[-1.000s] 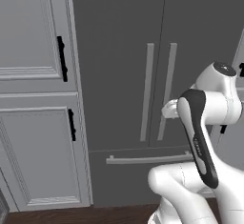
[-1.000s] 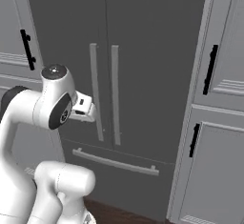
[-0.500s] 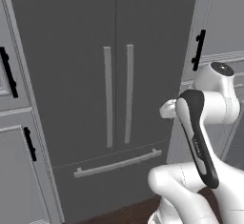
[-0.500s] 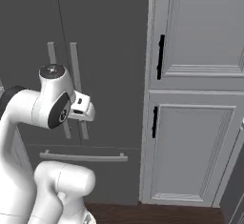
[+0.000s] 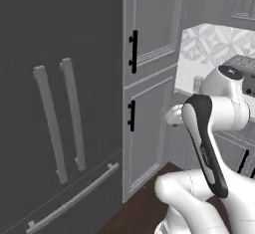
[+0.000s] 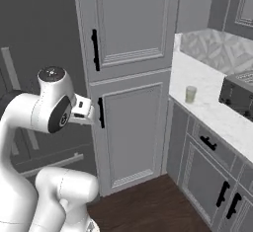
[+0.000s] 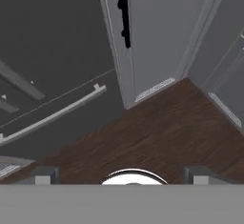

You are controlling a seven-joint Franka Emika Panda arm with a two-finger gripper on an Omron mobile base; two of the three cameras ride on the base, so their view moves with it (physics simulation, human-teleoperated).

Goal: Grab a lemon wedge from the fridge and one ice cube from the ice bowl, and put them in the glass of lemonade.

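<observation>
Pale grey panelled cabinets (image 6: 131,78) with black handles (image 6: 95,50) stand on a dark wood floor (image 7: 157,127). A white marble counter (image 6: 212,102) with patterned backsplash (image 6: 217,48) carries a dark appliance (image 6: 238,96).

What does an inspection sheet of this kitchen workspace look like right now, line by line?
Surface: pale marble counter on the right, seen in the right base view.
Job's things: fridge, doors shut, long bar handles and drawer bar visible; glass of lemonade upright on the counter. Lemon wedge and ice bowl: nothing seen.
Clutter: dark appliance on the counter, beyond the glass.
Tool: tool open, holding nothing, pointing down at the wood floor.
Cables: nothing seen.
Surroundings: tall panelled cabinet with black handles between fridge and counter; patterned backsplash.
</observation>
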